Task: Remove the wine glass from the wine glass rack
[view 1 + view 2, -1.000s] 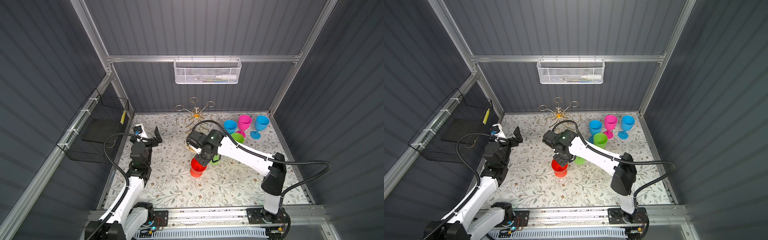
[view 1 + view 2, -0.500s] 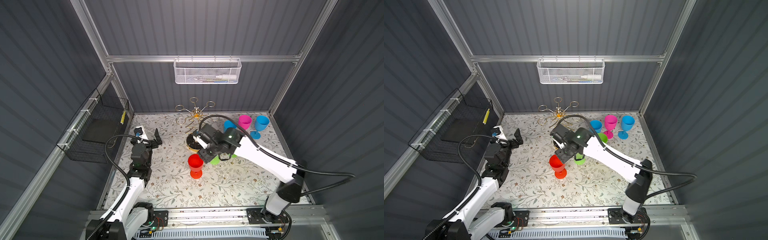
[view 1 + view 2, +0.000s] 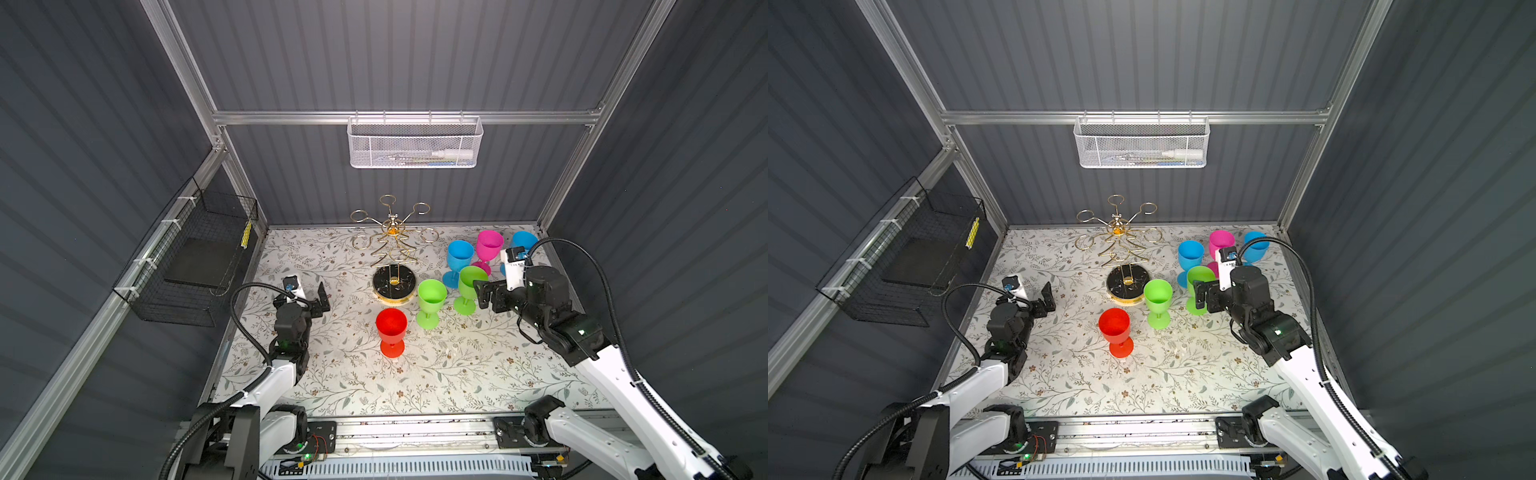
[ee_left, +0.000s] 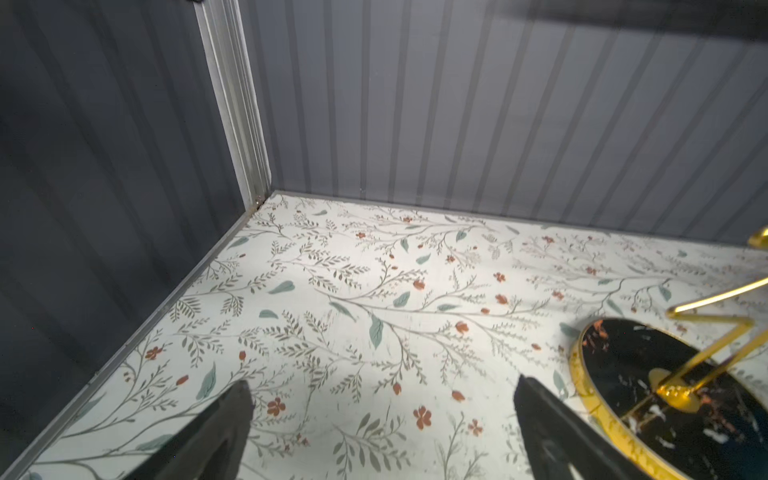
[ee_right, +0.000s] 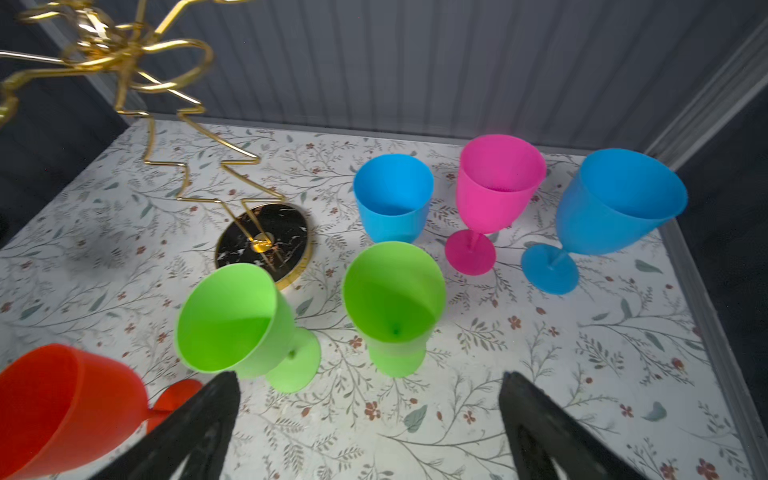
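Jaws apart on left gripper [image 3: 307, 291] and right gripper [image 3: 492, 296], both empty | wine glass rack [image 3: 392, 245] bare (all six rings) | red wine glass [image 3: 391, 328] upright on table [image 3: 457, 374], near that rack | removal looks complete.

No readable text anywhere, markings perhaps too small

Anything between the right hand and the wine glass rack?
Yes. Between the open right hand and the wine glass rack stand two upright glasses: the green glass at the hand and the green glass at the base.
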Tool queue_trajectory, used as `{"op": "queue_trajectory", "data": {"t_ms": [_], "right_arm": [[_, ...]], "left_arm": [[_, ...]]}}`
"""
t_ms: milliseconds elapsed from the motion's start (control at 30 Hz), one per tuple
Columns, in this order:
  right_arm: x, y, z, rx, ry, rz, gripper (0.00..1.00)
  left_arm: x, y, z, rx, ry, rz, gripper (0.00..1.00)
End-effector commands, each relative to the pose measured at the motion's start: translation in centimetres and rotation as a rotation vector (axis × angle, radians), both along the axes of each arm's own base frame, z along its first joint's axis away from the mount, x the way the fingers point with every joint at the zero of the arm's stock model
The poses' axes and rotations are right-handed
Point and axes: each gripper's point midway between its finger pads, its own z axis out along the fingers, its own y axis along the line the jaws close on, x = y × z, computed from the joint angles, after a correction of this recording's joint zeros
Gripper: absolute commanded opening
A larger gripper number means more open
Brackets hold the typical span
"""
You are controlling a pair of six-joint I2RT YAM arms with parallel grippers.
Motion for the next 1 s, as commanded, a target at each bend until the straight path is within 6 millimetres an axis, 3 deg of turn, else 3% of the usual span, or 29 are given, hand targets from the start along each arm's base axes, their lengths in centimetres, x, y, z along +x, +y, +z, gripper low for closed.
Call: {"op": "queue_trajectory", "data": {"t_ms": [0, 133, 333, 433, 600, 800, 967], "right_arm": [[2.0, -2.8, 0.8, 0.019, -0.122, -0.100, 0.99], [3.0, -5.7, -2.4, 0.029, -0.159, -0.183, 0.99], [3.9, -9.1, -6.0, 0.004, -0.218, -0.302, 0.99], [4.4, -10.1, -7.7, -0.003, -0.233, -0.329, 0.99], [4.9, -11.0, -10.0, -0.006, -0.260, -0.336, 0.99], [5.2, -11.6, -11.3, -0.028, -0.336, -0.324, 0.99], [5.7, -10.9, -12.2, -0.028, -0.385, -0.269, 0.99]], "left_arm": [[0.4, -0.2, 0.8, 0.026, -0.069, -0.016, 1.00], [0.6, -0.3, -1.7, 0.023, -0.042, -0.023, 1.00], [1.3, -0.6, -1.7, 0.049, -0.034, -0.040, 1.00], [0.7, -0.5, -2.0, 0.054, -0.017, -0.037, 1.00], [1.2, -0.3, -4.6, 0.095, 0.029, -0.030, 1.00], [1.6, -0.1, -5.2, 0.135, -0.006, -0.025, 1.00], [1.9, -0.1, -6.3, 0.137, -0.047, -0.017, 1.00]]}}
